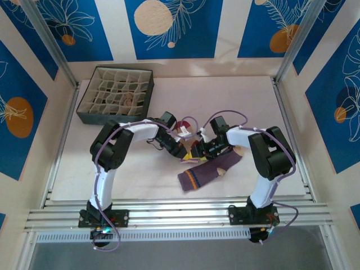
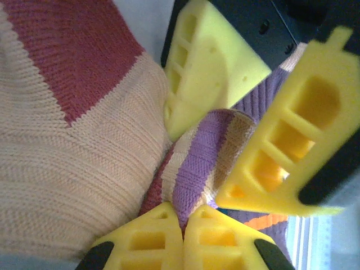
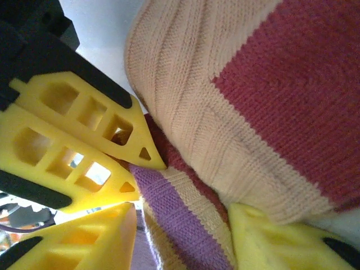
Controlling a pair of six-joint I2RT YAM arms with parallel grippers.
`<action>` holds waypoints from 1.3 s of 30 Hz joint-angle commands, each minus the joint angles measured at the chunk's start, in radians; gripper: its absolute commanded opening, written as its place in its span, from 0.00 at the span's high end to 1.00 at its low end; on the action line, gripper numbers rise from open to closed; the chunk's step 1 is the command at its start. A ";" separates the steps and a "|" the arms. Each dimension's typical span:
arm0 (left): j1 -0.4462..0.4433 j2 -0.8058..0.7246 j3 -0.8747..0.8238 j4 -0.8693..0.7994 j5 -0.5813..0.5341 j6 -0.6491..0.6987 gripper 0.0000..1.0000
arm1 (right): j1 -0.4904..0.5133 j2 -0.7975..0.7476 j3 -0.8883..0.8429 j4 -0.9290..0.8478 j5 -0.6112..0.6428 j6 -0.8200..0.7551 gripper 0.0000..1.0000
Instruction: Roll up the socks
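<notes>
The white worktop (image 1: 253, 101) carried everything. At its far left corner sat a dark grid-divided box (image 1: 95, 118). A tan lump lay in one of the box's middle cells, too small to make out.

The left arm (image 1: 109, 149) and the right arm (image 1: 270, 152) both reached in from the near edge, and their wrists met at the middle of the worktop.

The purple ribbed sock (image 1: 211, 169) lay flat and slantwise, just right of centre and nearer the near edge. Its banded cuff pointed toward that edge and its tan toe toward the right, under the right arm.

The cream sock (image 2: 84, 169), with its red patch, lay at the centre just beyond the purple one, between the two wrists. In both wrist views it bulged thickly close to the cameras. A striped part of it, cream and mauve, stood up in a narrow fold (image 2: 211, 146) beside the bulge.

The left gripper (image 2: 181, 216) held that fold. Its yellow fingers (image 2: 152, 239) were pressed together, with the striped knit nipped between their tips.

The right gripper (image 3: 183, 214) faced it from the other side. Its fingers (image 3: 90, 242) were spread, one on each flank of the same fold and close against the cloth. Whether they squeezed it could not be told.
</notes>
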 commanded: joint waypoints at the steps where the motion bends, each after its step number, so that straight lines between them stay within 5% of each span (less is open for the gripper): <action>1: 0.007 0.054 0.002 -0.026 -0.047 -0.053 1.00 | 0.029 -0.013 0.011 -0.049 0.067 0.011 0.70; 4: 0.008 0.029 -0.028 0.010 -0.083 -0.034 0.99 | 0.030 0.020 0.047 -0.114 0.140 0.041 0.87; 7: 0.007 -0.036 -0.098 0.095 -0.127 -0.006 0.87 | 0.023 0.069 0.094 -0.200 0.194 0.071 0.94; 19: -0.048 -0.437 -0.478 0.610 -0.345 0.203 0.75 | 0.012 0.171 0.238 -0.398 0.270 0.026 0.97; 25: -0.161 -0.507 -0.674 0.946 -0.540 0.439 0.65 | 0.007 0.195 0.277 -0.449 0.268 -0.003 0.98; 39: -0.309 -0.312 -0.553 0.855 -0.809 0.641 0.60 | 0.001 0.204 0.296 -0.507 0.235 -0.053 0.99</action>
